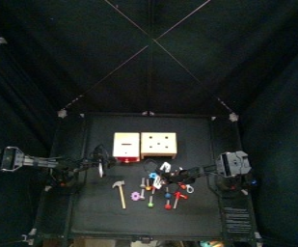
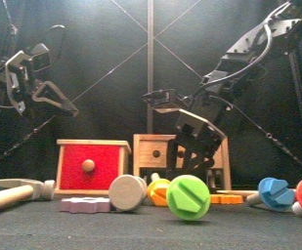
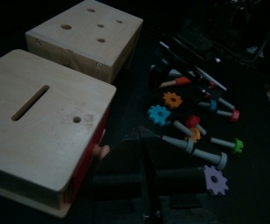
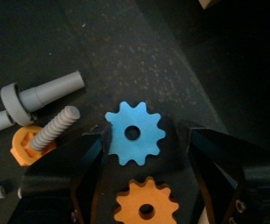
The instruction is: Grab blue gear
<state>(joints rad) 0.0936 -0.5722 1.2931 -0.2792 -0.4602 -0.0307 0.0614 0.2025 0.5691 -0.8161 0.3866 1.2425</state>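
Observation:
The blue gear (image 4: 134, 133) lies flat on the black table, seen in the right wrist view. My right gripper (image 4: 143, 149) stands open over it, one jaw on each side of the gear and neither touching it. An orange gear (image 4: 147, 203) lies right next to the blue one, closer to the wrist. From above, the right gripper (image 1: 179, 176) is down among the small parts, in front of the boxes. My left gripper (image 2: 33, 78) hangs raised at the left, away from the parts.
A red-fronted box (image 2: 92, 166) and a wooden box (image 2: 166, 151) stand behind the parts. A grey bolt (image 4: 38, 96), a grey screw (image 4: 62, 125) and an orange nut (image 4: 24, 145) lie close to the blue gear. A wooden hammer (image 1: 119, 190) lies at the front left.

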